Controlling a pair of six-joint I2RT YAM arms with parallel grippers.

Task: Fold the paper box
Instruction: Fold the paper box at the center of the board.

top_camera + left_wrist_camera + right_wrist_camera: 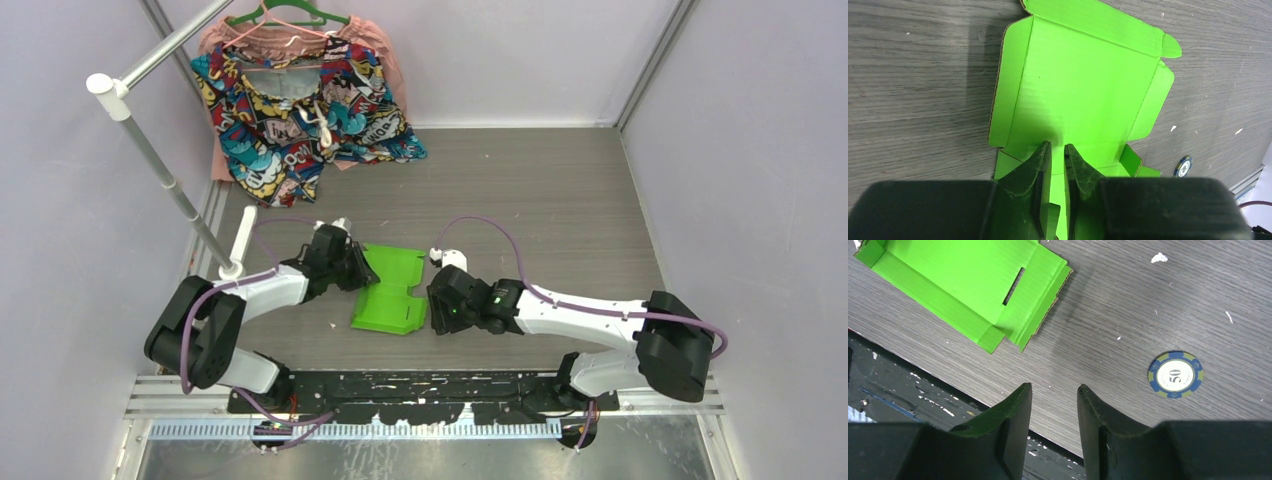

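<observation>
Left gripper (pixel 1057 150) pinches the paper box (pixel 1073 90); right gripper (pixel 1054 390) stands free just beside it.
Left fingers (pixel 1040 165) are closed on the box's left edge, right fingers (pixel 1015 410) apart and empty; the box lies on the table (pixel 560 200) between both arms, long axis pointing away from the bases.

Pale lilac walls (pixel 500 60) | grey wood-grain tabletop (pixel 560 200) | white clothes rail (pixel 160 165) back left | patterned garment (pixel 290 130) on green hanger (pixel 290 12)
</observation>
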